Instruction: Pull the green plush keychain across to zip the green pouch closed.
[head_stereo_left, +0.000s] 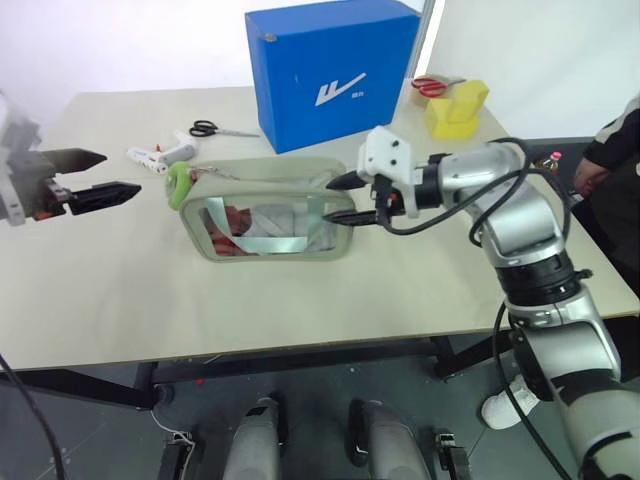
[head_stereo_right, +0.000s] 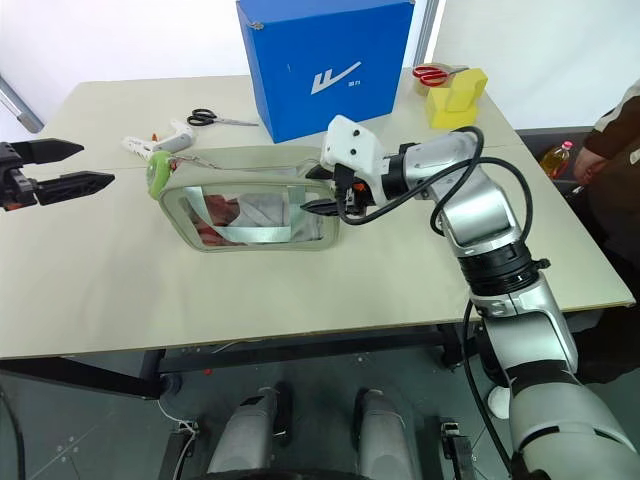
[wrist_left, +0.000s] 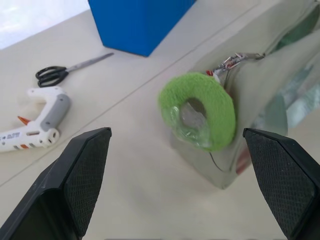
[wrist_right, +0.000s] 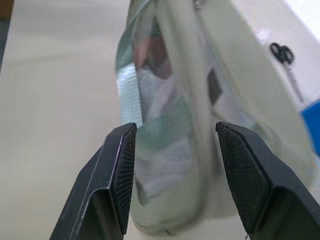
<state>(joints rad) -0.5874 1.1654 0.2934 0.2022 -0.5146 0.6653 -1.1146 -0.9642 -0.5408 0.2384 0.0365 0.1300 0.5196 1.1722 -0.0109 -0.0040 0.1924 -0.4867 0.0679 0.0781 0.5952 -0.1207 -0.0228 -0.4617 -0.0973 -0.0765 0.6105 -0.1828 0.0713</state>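
The green pouch (head_stereo_left: 268, 210) stands on its long side near the middle of the surface (head_stereo_left: 120, 300), a little toward the far edge. The green plush keychain (head_stereo_left: 178, 184) hangs at its left end.

The left claw (head_stereo_left: 88, 177) hovers wide open and empty, apart from the keychain, toward the left edge. The right claw (head_stereo_left: 343, 198) sits at the pouch's right end with its fingers parted on both sides of the fabric; they do not seem to press it, so I judge it holds nothing.

With the puller at the end, I think the zip is still open. To do the step well, one claw should hold the pouch firmly while the other draws the keychain straight along the zipper.

Through the clear window the pouch shows red and teal things. The blue box (head_stereo_left: 330, 68) stands closed near the far edge.
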